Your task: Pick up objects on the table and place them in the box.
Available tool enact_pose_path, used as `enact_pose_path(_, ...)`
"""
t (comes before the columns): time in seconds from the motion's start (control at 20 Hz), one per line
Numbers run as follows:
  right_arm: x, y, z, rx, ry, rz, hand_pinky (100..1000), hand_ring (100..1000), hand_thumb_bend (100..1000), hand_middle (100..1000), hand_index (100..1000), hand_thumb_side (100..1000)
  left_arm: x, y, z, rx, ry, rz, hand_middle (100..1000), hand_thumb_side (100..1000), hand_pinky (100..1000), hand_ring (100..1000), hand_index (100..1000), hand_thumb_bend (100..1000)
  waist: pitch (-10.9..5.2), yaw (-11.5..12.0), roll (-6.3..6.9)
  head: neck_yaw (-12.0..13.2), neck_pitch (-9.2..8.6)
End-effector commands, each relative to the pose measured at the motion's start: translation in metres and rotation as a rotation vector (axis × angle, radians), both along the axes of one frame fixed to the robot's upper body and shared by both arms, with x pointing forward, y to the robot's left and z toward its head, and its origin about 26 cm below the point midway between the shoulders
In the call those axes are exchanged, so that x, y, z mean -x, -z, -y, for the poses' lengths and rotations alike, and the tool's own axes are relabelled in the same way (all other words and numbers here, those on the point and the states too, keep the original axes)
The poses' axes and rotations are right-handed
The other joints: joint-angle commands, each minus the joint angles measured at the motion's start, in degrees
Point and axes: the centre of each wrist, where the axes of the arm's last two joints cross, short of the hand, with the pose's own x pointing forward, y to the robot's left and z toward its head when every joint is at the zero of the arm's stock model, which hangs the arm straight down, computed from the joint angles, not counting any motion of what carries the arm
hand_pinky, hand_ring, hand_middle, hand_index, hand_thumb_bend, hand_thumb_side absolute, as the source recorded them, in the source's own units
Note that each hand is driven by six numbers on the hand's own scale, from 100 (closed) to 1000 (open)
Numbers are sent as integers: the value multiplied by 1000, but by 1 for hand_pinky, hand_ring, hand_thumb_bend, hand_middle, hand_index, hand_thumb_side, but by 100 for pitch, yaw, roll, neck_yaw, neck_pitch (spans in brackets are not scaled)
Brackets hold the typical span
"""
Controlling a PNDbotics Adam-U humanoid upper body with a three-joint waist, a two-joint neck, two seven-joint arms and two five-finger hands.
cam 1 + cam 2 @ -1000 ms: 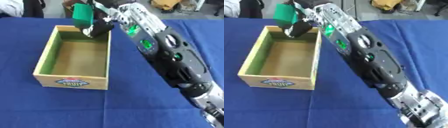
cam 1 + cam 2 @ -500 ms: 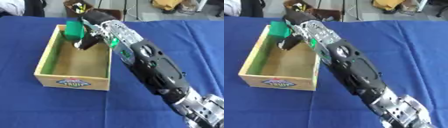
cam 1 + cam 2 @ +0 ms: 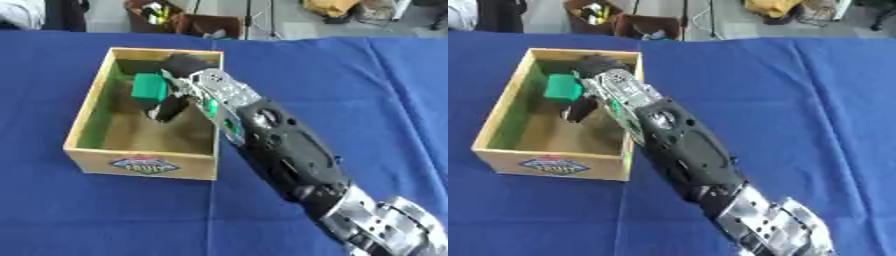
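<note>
A wooden box [image 3: 85, 114] with a fruit label [image 3: 143, 164] on its front wall stands on the blue table at the left. My right arm comes in from the lower right and goes over the box's right wall. My right hand [image 3: 171, 106] is down inside the box, near its far end. Its dark fingers are curled round a green block [image 3: 149, 88], which sits low in the box toward the left wall. I cannot see whether the block touches the box floor. My left hand shows in no view.
The blue cloth [image 3: 350, 80] covers the whole table. Beyond its far edge are open cardboard boxes [image 3: 179, 17] on the floor and a yellow thing [image 3: 328, 7].
My right hand has carried the green block from above the box's far rim down into the box. The arm now lies over the right wall.
</note>
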Motion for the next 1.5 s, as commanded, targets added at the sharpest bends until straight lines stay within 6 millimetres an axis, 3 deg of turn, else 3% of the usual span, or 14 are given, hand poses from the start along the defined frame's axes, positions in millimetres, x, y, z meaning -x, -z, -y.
enact_pose_path(0.05,-1,-6,-4,6,-16,17,799,783,100,489,562,536,2,-7,1,-2,9,27,875,962,511,721,792,100,-107,11,42,-2,-78)
enact_pose_path(0.1,-1,-6,-3,7,-21,14,811,809,100,538,635,569,2,-7,1,-2,8,27,875,962,511,721,792,100,-110,9,43,0,-75)
enact_pose_path(0.25,0,-7,-4,24,-35,-6,846,841,135,624,726,666,2,-7,1,-2,9,26,875,962,511,721,792,100,-116,3,43,3,-76)
enact_pose_path(0.4,-1,-7,-4,32,-65,-64,868,866,364,737,839,752,3,-6,1,-2,9,23,875,963,511,721,792,100,-127,-8,44,10,-72)
enact_pose_path(0.5,-1,-10,-3,28,-66,-71,883,911,568,834,915,807,3,-6,1,-2,9,22,875,963,511,721,792,100,-136,-12,45,18,-66)
enact_pose_path(0.55,0,-12,-3,24,-61,-63,893,928,617,870,940,813,3,-5,1,-2,8,21,875,963,511,721,792,100,-143,-16,46,20,-59)
enact_pose_path(1.1,11,-50,3,-10,-25,81,891,927,622,878,939,797,3,-3,0,-5,2,9,875,962,513,722,792,100,-216,-94,74,72,7)
enact_pose_path(1.5,30,-89,23,-85,-75,166,892,912,602,860,933,834,4,-1,-3,-8,-10,3,874,960,514,722,792,100,-284,-226,124,184,101)
